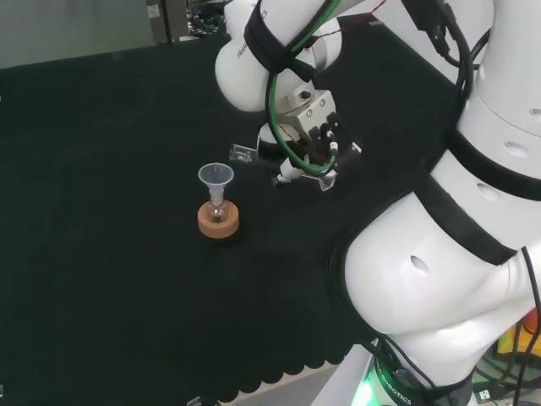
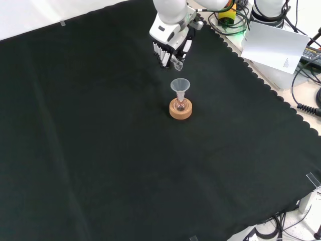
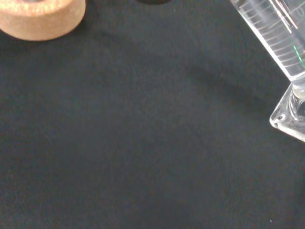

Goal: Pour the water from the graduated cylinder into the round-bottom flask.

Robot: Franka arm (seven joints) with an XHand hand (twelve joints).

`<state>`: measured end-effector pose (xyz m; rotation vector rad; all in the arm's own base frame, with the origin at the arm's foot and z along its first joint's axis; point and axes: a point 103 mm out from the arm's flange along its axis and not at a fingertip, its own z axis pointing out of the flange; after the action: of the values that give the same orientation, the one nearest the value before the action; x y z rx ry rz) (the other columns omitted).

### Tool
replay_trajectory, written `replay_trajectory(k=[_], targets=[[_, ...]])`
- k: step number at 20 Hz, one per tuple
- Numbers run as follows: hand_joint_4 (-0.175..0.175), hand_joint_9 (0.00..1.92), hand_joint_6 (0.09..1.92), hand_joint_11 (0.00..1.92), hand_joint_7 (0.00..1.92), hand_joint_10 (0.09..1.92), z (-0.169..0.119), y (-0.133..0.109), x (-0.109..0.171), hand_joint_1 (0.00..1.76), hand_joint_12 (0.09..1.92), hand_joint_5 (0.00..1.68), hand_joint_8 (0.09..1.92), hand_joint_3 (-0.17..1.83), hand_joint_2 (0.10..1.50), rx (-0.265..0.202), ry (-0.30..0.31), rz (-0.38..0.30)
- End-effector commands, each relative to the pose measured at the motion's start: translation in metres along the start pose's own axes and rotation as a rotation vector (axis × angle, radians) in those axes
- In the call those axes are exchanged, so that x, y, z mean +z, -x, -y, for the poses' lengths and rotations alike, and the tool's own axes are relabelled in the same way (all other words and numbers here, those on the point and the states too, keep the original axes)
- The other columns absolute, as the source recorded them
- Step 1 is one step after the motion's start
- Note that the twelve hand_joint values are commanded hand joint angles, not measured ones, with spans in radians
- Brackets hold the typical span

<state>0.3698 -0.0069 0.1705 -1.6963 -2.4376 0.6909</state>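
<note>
Hand: I see my hand (image 2: 169,49) with fingers curled round the graduated cylinder (image 1: 243,155), held tilted above the cloth (image 2: 100,150).
Cylinder: lip just beside and above the funnel (image 2: 180,85), not yet over it.
Flask: small round-bottom flask (image 1: 218,211) on a cork ring (image 1: 218,222), funnel in its neck.
Risk: I judge that tipping further short of the funnel would spill water onto the cloth.
Risk: a knock from the lip could topple the funnel or flask.
</note>
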Motion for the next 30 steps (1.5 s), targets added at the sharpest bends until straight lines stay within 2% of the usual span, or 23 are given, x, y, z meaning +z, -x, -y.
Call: replay_trajectory(k=[1, 8, 18, 23, 30], targets=[[-0.069, 1.43, 1.1, 1.34, 1.19, 0.09, -0.002, -0.003, -0.005, 1.1, 0.71, 0.92, 0.44, 0.0, 1.15, 0.004, -0.037, 0.061], [-0.067, 1.42, 1.1, 1.34, 1.19, 0.09, -0.004, -0.004, -0.012, 1.1, 0.71, 0.92, 0.44, 0.0, 1.15, 0.037, -0.064, 0.12], [-0.063, 1.43, 1.1, 1.34, 1.2, 0.09, -0.01, -0.004, -0.017, 1.09, 0.71, 0.92, 0.43, 0.0, 1.15, 0.065, -0.104, 0.163], [-0.063, 1.43, 1.1, 1.34, 1.2, 0.09, -0.011, -0.005, -0.019, 1.09, 0.71, 0.92, 0.43, 0.0, 1.15, 0.069, -0.127, 0.178], [-0.061, 1.43, 1.1, 1.33, 1.2, 0.09, -0.01, -0.007, -0.023, 1.09, 0.71, 0.92, 0.43, 0.0, 1.15, 0.062, -0.115, 0.191]])
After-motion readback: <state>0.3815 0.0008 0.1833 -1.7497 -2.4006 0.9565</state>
